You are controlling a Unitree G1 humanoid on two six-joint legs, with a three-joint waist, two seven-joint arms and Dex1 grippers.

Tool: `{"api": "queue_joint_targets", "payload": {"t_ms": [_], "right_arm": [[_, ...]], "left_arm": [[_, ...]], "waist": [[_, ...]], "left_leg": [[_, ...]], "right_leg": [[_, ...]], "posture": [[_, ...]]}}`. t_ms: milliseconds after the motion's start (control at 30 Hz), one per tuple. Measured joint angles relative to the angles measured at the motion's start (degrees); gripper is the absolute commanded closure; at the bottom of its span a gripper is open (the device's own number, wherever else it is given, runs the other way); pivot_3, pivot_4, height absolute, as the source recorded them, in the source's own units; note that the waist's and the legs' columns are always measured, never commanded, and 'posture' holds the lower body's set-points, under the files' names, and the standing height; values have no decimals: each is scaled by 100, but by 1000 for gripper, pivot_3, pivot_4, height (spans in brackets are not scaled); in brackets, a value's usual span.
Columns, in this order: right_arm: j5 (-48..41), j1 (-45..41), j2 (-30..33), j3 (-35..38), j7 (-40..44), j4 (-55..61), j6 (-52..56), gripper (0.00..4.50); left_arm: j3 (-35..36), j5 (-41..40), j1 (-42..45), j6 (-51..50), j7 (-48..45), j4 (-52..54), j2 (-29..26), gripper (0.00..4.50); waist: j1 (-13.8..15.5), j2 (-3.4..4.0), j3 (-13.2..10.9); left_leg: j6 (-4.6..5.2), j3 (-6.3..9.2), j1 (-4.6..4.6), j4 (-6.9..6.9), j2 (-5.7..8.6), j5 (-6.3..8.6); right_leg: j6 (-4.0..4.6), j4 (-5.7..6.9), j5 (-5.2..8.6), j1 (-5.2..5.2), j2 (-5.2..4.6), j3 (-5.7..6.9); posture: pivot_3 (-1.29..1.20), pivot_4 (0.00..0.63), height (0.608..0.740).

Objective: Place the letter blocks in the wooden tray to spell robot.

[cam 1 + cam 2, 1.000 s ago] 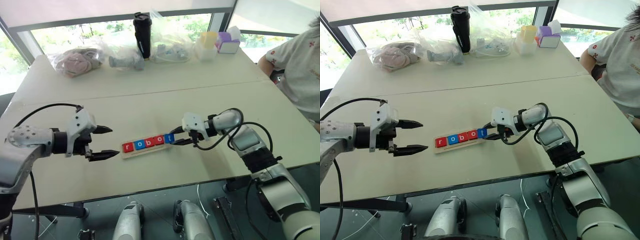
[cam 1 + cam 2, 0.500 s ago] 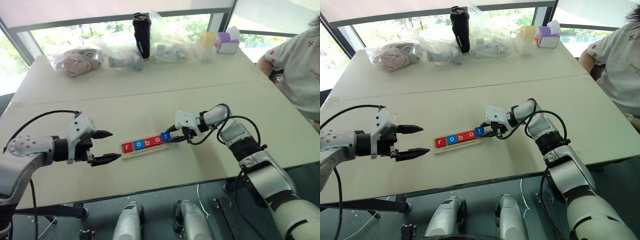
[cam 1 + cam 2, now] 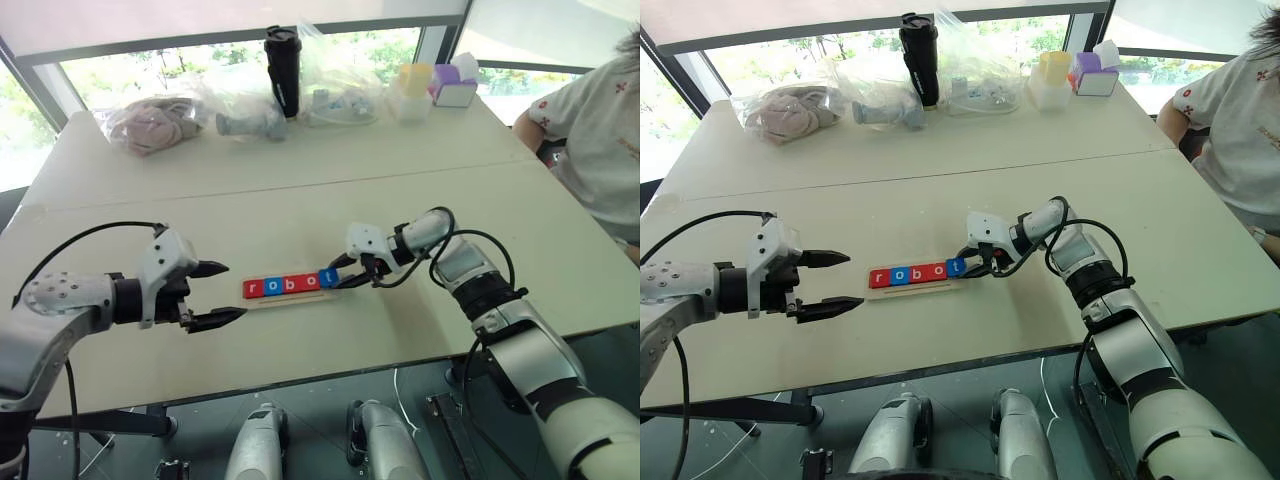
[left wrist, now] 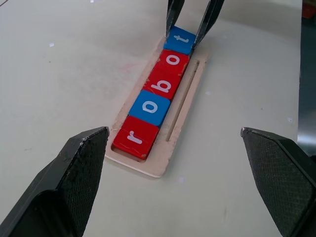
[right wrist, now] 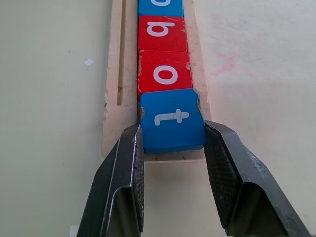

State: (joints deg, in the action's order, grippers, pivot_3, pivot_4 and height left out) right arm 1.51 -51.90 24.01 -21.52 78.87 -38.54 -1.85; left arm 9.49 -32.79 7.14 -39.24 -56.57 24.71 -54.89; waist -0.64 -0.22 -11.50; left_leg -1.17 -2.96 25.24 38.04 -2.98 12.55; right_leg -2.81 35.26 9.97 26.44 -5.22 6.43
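Observation:
The wooden tray (image 4: 183,105) lies on the table between my two grippers. Five letter blocks (image 3: 290,284) sit in it in a row reading r, o, b, o, t: red r (image 4: 137,138), blue o (image 4: 149,106), red b (image 4: 163,85), red o (image 4: 174,60), blue t (image 5: 173,120). My right gripper (image 3: 345,272) is at the tray's right end, shut on the blue t block with a finger (image 5: 129,163) on each side. Left of the tray, a short gap away, my left gripper (image 3: 230,291) hovers open and holds nothing.
At the table's far edge stand a black tumbler (image 3: 284,70), plastic bags (image 3: 160,120) and small boxes (image 3: 440,85). A person (image 3: 600,130) sits at the right side. The table's near edge runs close below the tray.
My right gripper has slid a little to the left with the t block, and the tray's right end has swung so the row lies more level. The left gripper has moved a little to the right and toward the table's near edge.

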Motion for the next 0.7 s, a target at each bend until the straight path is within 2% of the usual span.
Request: {"api": "queue_joint_targets", "payload": {"t_ms": [267, 500, 700], "right_arm": [[-88, 58, 103, 112, 98, 491, 567, 3337], [-313, 627, 291, 259, 41, 1569, 1445, 3337], [-310, 718, 322, 257, -136, 1737, 1645, 3337]], "left_arm": [[-137, 116, 47, 103, 22, -89, 9, 0], [-229, 216, 94, 167, 17, -170, 57, 0], [-419, 267, 254, 250, -29, -298, 120, 0]], "waist": [[4, 0, 0], [9, 0, 0], [6, 0, 0]], "left_leg": [[0, 0, 0, 0, 0, 0], [0, 0, 0, 0, 0, 0], [0, 0, 0, 0, 0, 0]], "right_leg": [[-1, 1, 0, 0, 0, 0], [0, 1, 0, 1, 0, 0], [2, 1, 0, 1, 0, 0]], "posture": [[0, 150, 740], [0, 150, 740], [0, 150, 740]]}}
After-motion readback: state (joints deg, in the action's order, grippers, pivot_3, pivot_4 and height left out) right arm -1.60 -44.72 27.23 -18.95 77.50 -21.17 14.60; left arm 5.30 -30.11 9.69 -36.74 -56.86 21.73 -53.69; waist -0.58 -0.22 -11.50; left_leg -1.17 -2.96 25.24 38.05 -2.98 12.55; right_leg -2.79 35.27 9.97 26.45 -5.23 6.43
